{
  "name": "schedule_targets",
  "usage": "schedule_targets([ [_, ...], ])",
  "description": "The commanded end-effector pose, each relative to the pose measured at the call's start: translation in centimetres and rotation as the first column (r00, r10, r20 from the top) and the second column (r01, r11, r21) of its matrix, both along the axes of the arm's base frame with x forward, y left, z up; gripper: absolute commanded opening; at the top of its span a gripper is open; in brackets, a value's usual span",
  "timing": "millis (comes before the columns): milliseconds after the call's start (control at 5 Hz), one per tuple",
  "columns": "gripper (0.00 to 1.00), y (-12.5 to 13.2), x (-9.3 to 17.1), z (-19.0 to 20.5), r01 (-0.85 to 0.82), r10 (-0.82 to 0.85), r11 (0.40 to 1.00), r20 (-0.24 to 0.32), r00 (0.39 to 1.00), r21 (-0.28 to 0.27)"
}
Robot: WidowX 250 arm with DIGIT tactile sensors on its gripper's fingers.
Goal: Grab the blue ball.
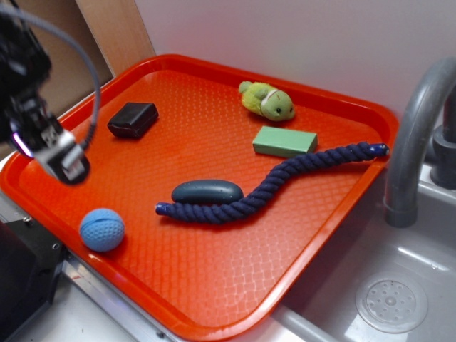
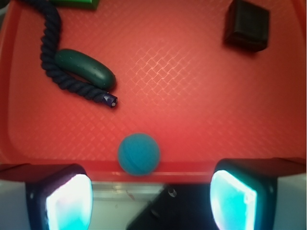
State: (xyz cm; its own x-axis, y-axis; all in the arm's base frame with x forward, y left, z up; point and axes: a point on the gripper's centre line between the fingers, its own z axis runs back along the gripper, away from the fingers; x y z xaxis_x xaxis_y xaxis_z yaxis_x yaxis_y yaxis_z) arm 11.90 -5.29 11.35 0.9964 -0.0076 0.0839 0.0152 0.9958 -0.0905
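**Pincer wide above the tray edge, blue ball untouched**

The orange tray [image 1: 214, 285], with its diamond-textured floor, fills most of the exterior view and sits beside a grey sink [image 1: 399, 285] with a curved grey faucet [image 1: 413, 135]. Behind it stands a white wall [image 1: 285, 35].

A navy braided rope [image 1: 285, 178] snakes across the tray from its right rim toward the middle. The pincer [image 2: 151, 199] hangs over the tray's left side, apart from every object; in the wrist view its two fingers [image 2: 64, 199] stand wide apart with nothing between them, out past the tray's near rim.

A green rectangular block [image 1: 285, 141] lies just beyond the rope's middle stretch. A dark navy oval lump [image 1: 207, 192] lies against the rope near its left end. A black box [image 1: 133, 119] sits toward the tray's far left part, well apart from the rest. A yellow-green plush toy [image 1: 267, 101] lies near the far rim.

The blue ball [image 1: 102, 229] rests on the tray close to its near-left rim, alone, well apart from the rope's end. In the wrist view it lies just inside that rim, roughly centred between the fingers.
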Motion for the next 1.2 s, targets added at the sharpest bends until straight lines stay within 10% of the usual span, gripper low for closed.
schedule_targets([
  [0,1.0,-0.8,0.3,-5.2,0.108,-0.108,0.994,0.015,0.994,-0.005],
  [400,0.92,-1.9,0.3,-8.5,0.212,-0.218,0.972,-0.048,0.975,-0.106],
  [600,0.0,-2.1,0.4,-8.4,0.234,-0.239,0.967,-0.047,0.97,-0.102],
  [1000,0.0,1.4,0.0,-4.0,0.168,-0.157,0.982,-0.114,0.981,0.09],
])
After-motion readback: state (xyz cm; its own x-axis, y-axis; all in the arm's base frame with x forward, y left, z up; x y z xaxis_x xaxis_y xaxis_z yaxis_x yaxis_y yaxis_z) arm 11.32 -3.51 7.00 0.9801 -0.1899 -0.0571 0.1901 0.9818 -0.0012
